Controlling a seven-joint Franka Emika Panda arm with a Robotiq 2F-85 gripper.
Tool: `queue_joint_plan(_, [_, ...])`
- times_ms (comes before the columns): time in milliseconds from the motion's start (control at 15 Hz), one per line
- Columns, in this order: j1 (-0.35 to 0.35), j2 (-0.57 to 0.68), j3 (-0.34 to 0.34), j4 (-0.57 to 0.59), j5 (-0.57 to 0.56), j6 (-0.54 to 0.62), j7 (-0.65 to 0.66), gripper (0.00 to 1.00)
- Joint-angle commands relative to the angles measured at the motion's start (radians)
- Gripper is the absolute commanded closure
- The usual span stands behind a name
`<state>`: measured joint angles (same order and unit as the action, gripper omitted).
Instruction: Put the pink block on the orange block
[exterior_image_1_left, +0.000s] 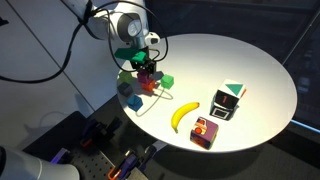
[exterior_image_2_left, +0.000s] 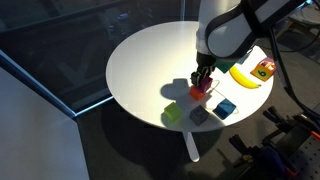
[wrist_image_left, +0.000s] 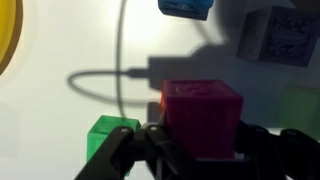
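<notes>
In the wrist view the pink block (wrist_image_left: 203, 118) sits between my gripper's fingers (wrist_image_left: 200, 150), which are shut on its sides. A thin orange edge of the orange block (wrist_image_left: 164, 100) shows just behind and under its left side. I cannot tell whether the two touch. In both exterior views the gripper (exterior_image_1_left: 147, 68) (exterior_image_2_left: 204, 80) points down at the table top, over the orange block (exterior_image_2_left: 197, 93) and the pink block (exterior_image_2_left: 206, 86). The gripper hides only part of both blocks in an exterior view (exterior_image_1_left: 147, 68).
A green cube (wrist_image_left: 112, 135) lies close beside the gripper. A yellow-green cube (exterior_image_2_left: 173, 115), a grey cube (exterior_image_2_left: 199, 116) and a blue cube (exterior_image_2_left: 224, 107) stand nearby. A banana (exterior_image_1_left: 182, 115), a pink-and-yellow printed box (exterior_image_1_left: 206, 131) and another box (exterior_image_1_left: 227, 100) lie further along the round white table (exterior_image_1_left: 250, 60).
</notes>
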<state>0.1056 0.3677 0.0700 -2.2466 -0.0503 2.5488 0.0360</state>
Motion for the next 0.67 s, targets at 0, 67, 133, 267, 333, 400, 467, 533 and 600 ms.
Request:
queue_joint_plan(0, [0.007, 0.021, -0.005, 0.048, 0.005, -0.034, 0.025, 0.75])
queue_joint_plan(67, [0.007, 0.025, -0.006, 0.053, 0.002, -0.033, 0.026, 0.75])
queue_joint_plan(133, [0.008, 0.03, -0.008, 0.058, -0.001, -0.03, 0.027, 0.75])
queue_joint_plan(267, [0.008, 0.041, -0.009, 0.067, -0.002, -0.026, 0.025, 0.75])
queue_joint_plan(333, [0.007, 0.047, -0.009, 0.071, -0.001, -0.022, 0.022, 0.75])
queue_joint_plan(400, [0.006, 0.052, -0.008, 0.074, 0.0, -0.021, 0.02, 0.75])
queue_joint_plan(467, [0.005, 0.058, -0.008, 0.078, 0.001, -0.021, 0.019, 0.75])
queue_joint_plan(533, [0.005, 0.063, -0.008, 0.082, 0.002, -0.021, 0.018, 0.75])
queue_joint_plan(600, [0.005, 0.068, -0.009, 0.085, 0.002, -0.019, 0.018, 0.75])
